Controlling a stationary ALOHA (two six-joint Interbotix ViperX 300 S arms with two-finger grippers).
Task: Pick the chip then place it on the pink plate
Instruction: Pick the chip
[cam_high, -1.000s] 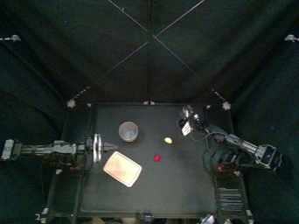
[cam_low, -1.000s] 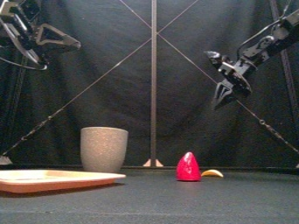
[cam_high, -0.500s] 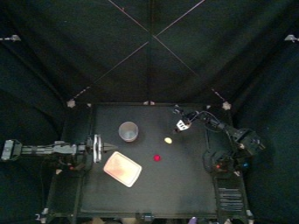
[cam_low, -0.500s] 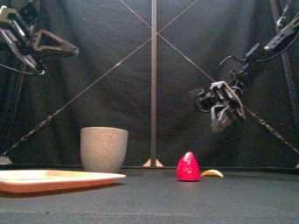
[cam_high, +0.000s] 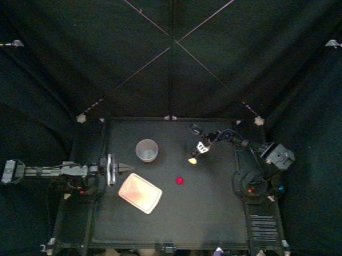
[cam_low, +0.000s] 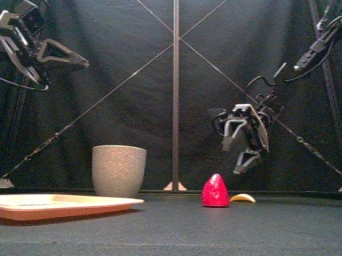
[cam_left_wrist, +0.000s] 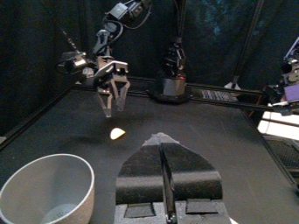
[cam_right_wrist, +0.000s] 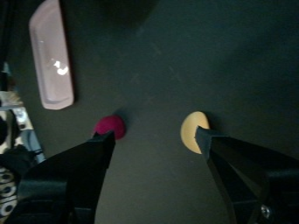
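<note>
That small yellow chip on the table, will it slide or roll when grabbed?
The chip looks small, thin and crescent-shaped, so it is probably light and unlikely to roll. Lying low on the smooth black table, it may well skid if nudged.

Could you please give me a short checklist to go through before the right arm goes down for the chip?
1. Right gripper open: ok, its jaws stand spread in the right wrist view.
2. Chip between the jaws: ok, though close to one jaw, not centred.
3. Red toy clear of the grasp: cannot tell; it lies by the other jaw's tip.
4. Gripper at chip height: not ok; it hangs above the table in the front view.
5. Pink plate free: ok, nothing lies on it.
6. Left gripper out of the way: ok, shut, at the table's left side.
</note>
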